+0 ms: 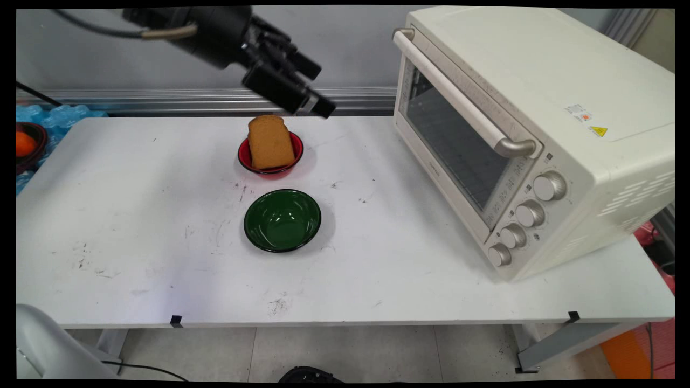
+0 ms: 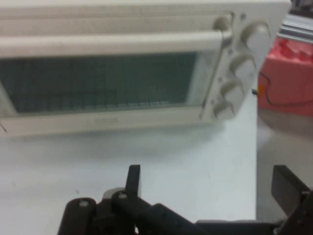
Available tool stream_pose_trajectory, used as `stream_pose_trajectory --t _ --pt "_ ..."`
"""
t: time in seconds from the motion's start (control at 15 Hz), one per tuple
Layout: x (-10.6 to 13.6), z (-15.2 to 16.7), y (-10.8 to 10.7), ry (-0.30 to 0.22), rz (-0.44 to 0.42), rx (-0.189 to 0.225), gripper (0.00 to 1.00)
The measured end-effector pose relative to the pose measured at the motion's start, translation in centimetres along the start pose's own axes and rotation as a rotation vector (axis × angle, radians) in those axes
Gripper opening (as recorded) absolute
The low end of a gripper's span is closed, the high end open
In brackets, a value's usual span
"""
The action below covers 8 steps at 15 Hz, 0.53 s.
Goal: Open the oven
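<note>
My black gripper (image 1: 322, 90) hangs high over the back of the table, above and just right of a red bowl (image 1: 270, 168). A brown slice of bread (image 1: 269, 141) leans in that bowl. The gripper points toward the cream toaster oven (image 1: 539, 108) at the right, whose glass door (image 1: 458, 145) is closed. In the hand view the gripper (image 2: 210, 183) is open, its two fingers (image 2: 133, 178) wide apart with nothing between them, and the oven (image 2: 112, 83) faces it across bare table. An empty green bowl (image 1: 282, 220) sits nearer the front, below the red bowl.
The oven has a long handle (image 1: 458, 91) across the door top and several knobs (image 1: 531, 213) at its right front. A dark bowl with an orange (image 1: 24, 144) sits past the table's left edge. Red items (image 2: 288, 73) lie beyond the table's right end.
</note>
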Motion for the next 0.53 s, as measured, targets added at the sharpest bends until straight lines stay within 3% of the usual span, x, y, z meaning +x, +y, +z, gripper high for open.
stream_pose_trajectory --t 0.53 --pt "5.3 3.4 -0.6 0.055 -0.019 0.090 1.00"
